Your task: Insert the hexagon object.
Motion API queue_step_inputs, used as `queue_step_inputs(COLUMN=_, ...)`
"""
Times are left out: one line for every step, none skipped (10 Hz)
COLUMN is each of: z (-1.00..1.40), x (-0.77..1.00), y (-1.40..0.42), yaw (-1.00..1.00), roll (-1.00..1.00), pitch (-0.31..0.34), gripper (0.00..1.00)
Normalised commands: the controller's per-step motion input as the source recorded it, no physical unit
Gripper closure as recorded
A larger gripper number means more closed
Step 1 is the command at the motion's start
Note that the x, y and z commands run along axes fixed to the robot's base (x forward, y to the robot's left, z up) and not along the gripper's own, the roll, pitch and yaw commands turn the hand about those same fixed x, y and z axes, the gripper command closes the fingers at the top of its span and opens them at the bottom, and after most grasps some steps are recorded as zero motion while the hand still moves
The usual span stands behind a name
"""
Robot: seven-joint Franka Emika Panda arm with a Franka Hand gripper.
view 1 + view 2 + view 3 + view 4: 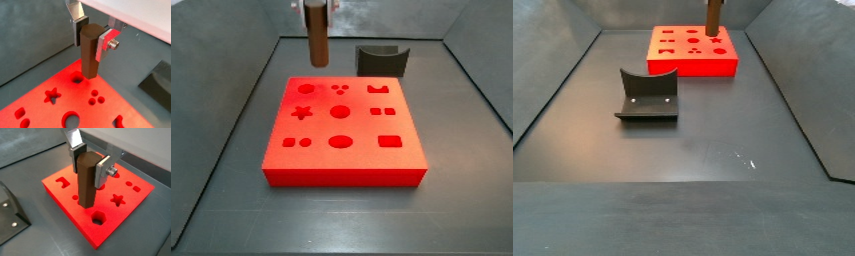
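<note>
My gripper [93,39] is shut on the hexagon object [89,55], a dark-brown upright prism gripped near its upper end, as both wrist views show [85,178]. It hangs over the red block [47,107], a flat slab with shaped holes. Its lower end is a little above the block's top, close beside the hexagonal hole [76,78], which also shows in a wrist view [98,219]. In a side view the prism [317,38] hangs over the far left part of the block [342,150]. In a side view it [714,18] stands over the block [694,62].
The dark fixture [647,96] stands on the grey floor apart from the block; it also shows in a side view [381,60] and in both wrist views [157,83] [9,214]. Grey walls [225,90] slope up around the floor.
</note>
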Motion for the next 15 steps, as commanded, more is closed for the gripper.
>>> queue_step_inputs(z=-0.25, x=0.0, y=-0.15, yaw=0.24, roll=0.0, pitch=-0.164, gripper=1.0)
queue_step_inputs(z=-0.17, x=-0.07, y=-0.07, yaw=0.25, roll=0.0, pitch=-0.059, gripper=1.0)
queue_step_inputs(z=-0.13, x=-0.23, y=-0.16, yaw=0.48, roll=0.0, pitch=-0.083, gripper=1.0)
queue_step_inputs(z=0.02, x=-0.23, y=-0.28, yaw=0.57, roll=0.07, pitch=-0.113, gripper=1.0)
queue_step_inputs(z=0.0, x=-0.22, y=-0.16, yaw=0.52, roll=0.06, pitch=-0.147, gripper=1.0)
queue_step_inputs(z=-0.02, x=-0.09, y=-0.07, yaw=0.33, roll=0.06, pitch=-0.104, gripper=1.0)
queue_step_inputs(z=-0.22, x=-0.05, y=0.09, yaw=0.56, roll=0.08, pitch=-0.133, gripper=1.0)
queue_step_inputs(z=-0.15, x=-0.06, y=0.04, yaw=0.66, roll=0.08, pitch=-0.113, gripper=1.0)
queue_step_inputs(z=-0.11, x=-0.04, y=0.0, yaw=0.62, roll=0.08, pitch=-0.116, gripper=1.0)
queue_step_inputs(z=-0.09, x=-0.1, y=0.0, yaw=0.55, roll=0.07, pitch=-0.114, gripper=1.0)
queue_step_inputs(z=-0.03, x=-0.32, y=0.0, yaw=0.34, roll=0.09, pitch=-0.083, gripper=1.0)
queue_step_inputs(z=-0.03, x=-0.3, y=-0.03, yaw=0.37, roll=0.06, pitch=-0.084, gripper=1.0)
queue_step_inputs(z=-0.13, x=-0.22, y=-0.03, yaw=0.32, roll=0.2, pitch=-0.016, gripper=1.0)
queue_step_inputs(z=-0.17, x=-0.1, y=-0.02, yaw=0.29, roll=0.23, pitch=0.0, gripper=1.0)
queue_step_inputs(z=-0.1, x=0.11, y=-0.06, yaw=0.33, roll=0.21, pitch=0.0, gripper=1.0)
